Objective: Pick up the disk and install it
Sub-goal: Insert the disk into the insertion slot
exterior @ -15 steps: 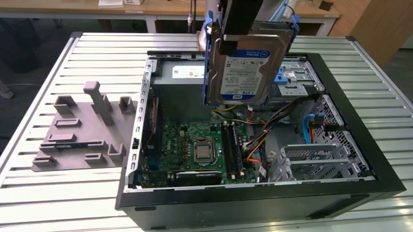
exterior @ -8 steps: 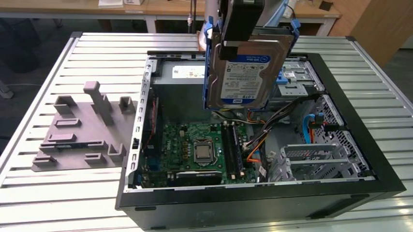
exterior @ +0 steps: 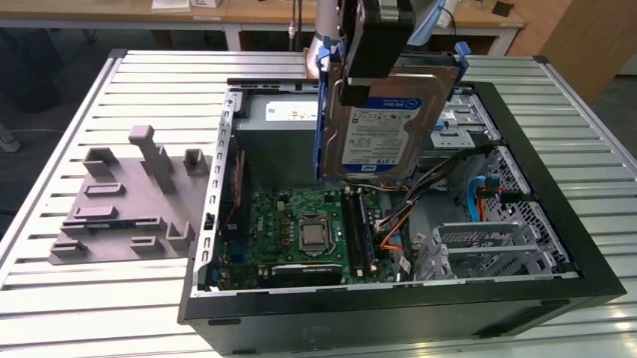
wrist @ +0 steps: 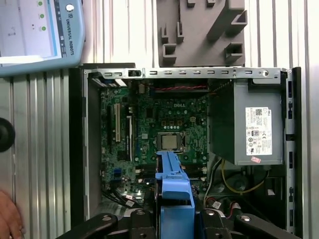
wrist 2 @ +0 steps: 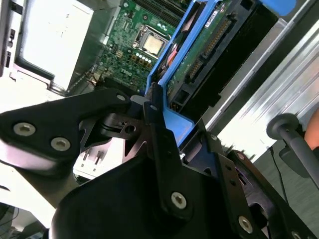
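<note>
The disk (exterior: 383, 134) hangs upright over the open computer case (exterior: 538, 294), its white-and-blue label facing the exterior view and blue rails along its edges. My gripper (exterior: 356, 88) is shut on its upper end, coming down from above. In the second wrist view the black fingers (wrist 2: 155, 144) clamp the blue rail, with the disk's (wrist 2: 207, 47) green circuit board and connector beyond them. In the first wrist view the disk's blue rail (wrist: 173, 184) juts out from the gripper (wrist: 174, 219) above the motherboard (wrist: 164, 134).
Inside the case are the grey power-supply box (exterior: 283, 119), the motherboard (exterior: 309, 231), loose cables and a metal drive cage (exterior: 493, 242). A grey fixture plate (exterior: 124, 201) lies on the slatted table (exterior: 60, 298). A control tablet (wrist: 35, 35) and a person's hand (wrist: 7, 216) sit beside the case.
</note>
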You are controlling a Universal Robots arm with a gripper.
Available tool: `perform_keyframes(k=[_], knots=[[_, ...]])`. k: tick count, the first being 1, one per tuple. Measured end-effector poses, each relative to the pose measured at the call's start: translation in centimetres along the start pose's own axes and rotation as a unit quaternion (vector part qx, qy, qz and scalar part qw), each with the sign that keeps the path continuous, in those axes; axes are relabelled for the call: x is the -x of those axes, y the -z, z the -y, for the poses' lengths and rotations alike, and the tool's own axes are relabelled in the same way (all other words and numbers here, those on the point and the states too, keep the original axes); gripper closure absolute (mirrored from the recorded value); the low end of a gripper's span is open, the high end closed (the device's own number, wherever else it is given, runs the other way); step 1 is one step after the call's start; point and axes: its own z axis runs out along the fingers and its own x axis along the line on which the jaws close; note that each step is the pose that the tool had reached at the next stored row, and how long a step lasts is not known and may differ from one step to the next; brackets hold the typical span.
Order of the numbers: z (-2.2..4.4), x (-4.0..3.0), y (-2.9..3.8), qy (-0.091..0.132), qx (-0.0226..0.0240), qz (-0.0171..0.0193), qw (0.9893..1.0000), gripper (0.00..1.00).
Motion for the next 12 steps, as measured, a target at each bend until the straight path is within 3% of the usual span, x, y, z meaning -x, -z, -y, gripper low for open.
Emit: perform_keyframes(k=[5, 10, 12], knots=[[0.16, -1.4, -0.11, 0.0, 0.0, 0.0001, 1.0, 0.64], [1.52, -1.74, -0.28, 0.0, 0.0, 0.0, 1.0, 0.64], [1.79, -1.94, -0.34, 0.0, 0.0, -0.0001, 1.0, 0.64]])
